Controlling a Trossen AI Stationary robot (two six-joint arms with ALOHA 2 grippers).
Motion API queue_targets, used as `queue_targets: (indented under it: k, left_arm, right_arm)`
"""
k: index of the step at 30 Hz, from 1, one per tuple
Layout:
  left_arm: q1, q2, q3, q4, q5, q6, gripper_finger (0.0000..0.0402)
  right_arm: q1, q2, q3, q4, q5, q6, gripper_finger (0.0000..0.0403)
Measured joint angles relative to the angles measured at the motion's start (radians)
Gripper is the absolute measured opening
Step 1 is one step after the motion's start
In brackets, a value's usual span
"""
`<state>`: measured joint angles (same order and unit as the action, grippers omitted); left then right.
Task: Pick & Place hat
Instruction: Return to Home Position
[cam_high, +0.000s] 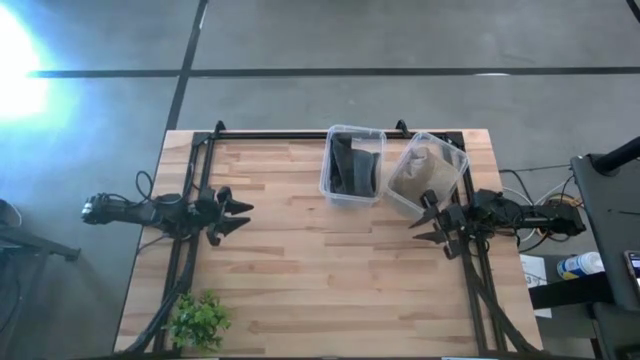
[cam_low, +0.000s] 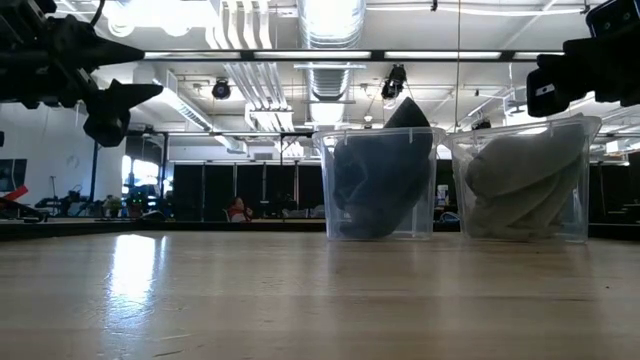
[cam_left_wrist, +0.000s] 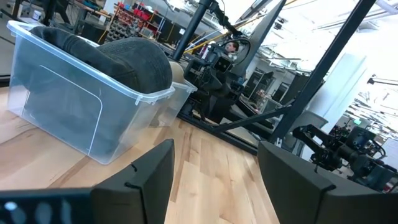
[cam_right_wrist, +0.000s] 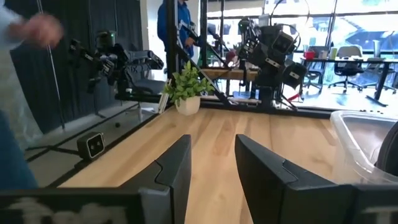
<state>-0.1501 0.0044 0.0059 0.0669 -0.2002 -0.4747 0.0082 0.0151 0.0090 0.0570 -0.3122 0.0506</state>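
Both arms hang off the work, nothing held. Left gripper (cam_high: 243, 217) is over the left side of the table (cam_high: 300, 290), fingers about half open, empty; the left wrist view shows bare wood between the two fingers. Right gripper (cam_high: 425, 222) is at the right side, just in front of the right bin (cam_high: 462, 160), fingers also apart and empty, near the bin but not touching as far as I can tell. Black caps (cam_high: 350, 165) sit in the left bin (cam_high: 352, 129), stuffed in on edge, one crown poking above the rim in the low view. Brown cap (cam_high: 425, 175) is in the right bin, slumped against the wall. The two bins stand just beside each other at the back middle of the table, the right one turned at an angle. Plant (cam_high: 200, 320) at the front left corner, well apart from everything. No cap lies loose on the table, so sorting looks done. Handling guess: caps are light, soft cloth, the crown would collapse under a pinch, not slippery, not fragile. Best hold is probably the stiffer brim or the crown's edge.
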Motion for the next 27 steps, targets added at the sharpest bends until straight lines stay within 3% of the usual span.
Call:
queue_targets:
  k: [14,23,27]
  left_arm:
    - [0.0,-0.004,0.0,-0.001,0.0,0.0,0.0225]
    - [0.103,-0.004,0.0,-0.022,0.008,0.357,0.0225]
    - [0.178,-0.004,0.0,-0.044,0.094,0.407,0.0225]
  right_arm:
    - [0.0,0.0,0.0,0.0,0.0,0.0,0.0128]
    - [0.0,0.0,0.0,0.0,0.0,0.0,0.0116]
    - [0.0,0.0,0.0,0.0,0.0,0.001,0.0118]
